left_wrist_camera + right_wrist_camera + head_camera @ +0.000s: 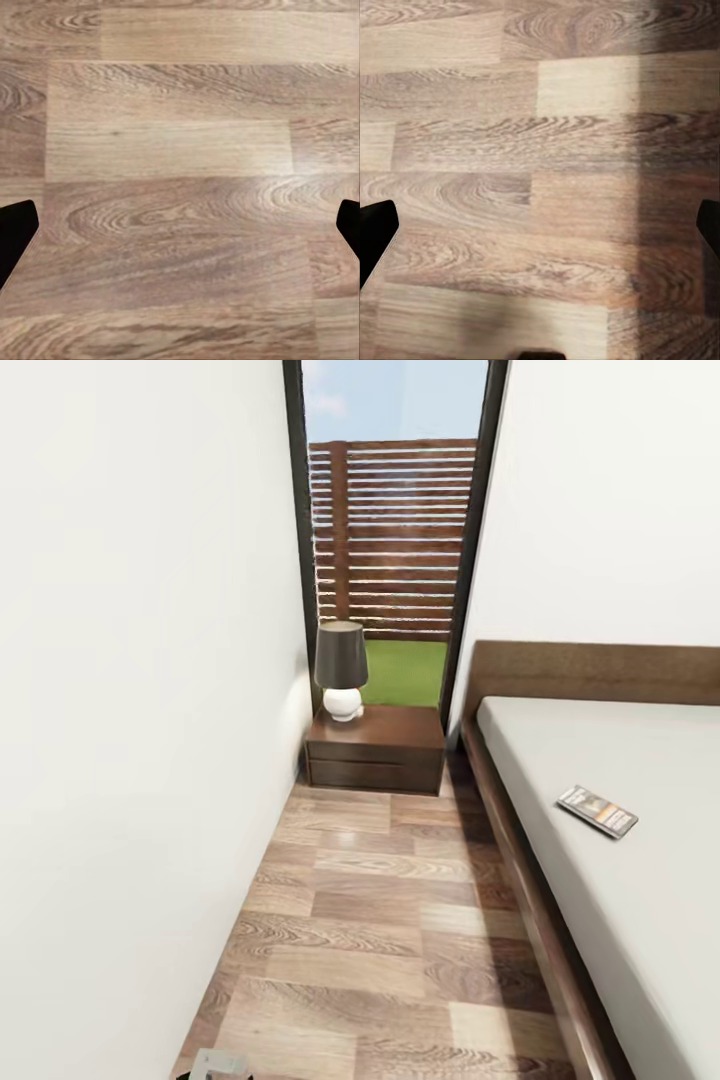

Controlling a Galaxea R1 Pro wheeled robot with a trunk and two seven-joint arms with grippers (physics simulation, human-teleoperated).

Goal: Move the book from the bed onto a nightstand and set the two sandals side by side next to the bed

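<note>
A narrow strip of wood-plank floor (400, 920) is running from the near edge toward the far wall of the bedroom, with a white wall (130, 710) closing it in on the left and the bed (640, 840) lying along the right. The bed is being cut off by the right and near edges of the head view, so just its left side, pale mattress and part of the dark headboard (600, 672) are showing. The book (597, 810) is lying flat on the mattress, toward the headboard end and close to the bed's left edge; its cover lettering is too small to read. At the far end of the floor strip the nightstand (375, 748) is sitting between the left wall and the bed's head corner, carrying a lamp (341, 670) with a dark shade and a round white base. Behind it a tall dark-framed window (390, 540) is showing a slatted wooden fence, grass and sky.

In the left wrist view the left gripper (180, 232) is spreading wide over bare planks, its dark fingertips (15, 232) barely entering at the two side edges and holding nothing. In the right wrist view the right gripper (540, 232) is likewise standing wide and empty above the floor, with a shadow darkening the planks along one side.
</note>
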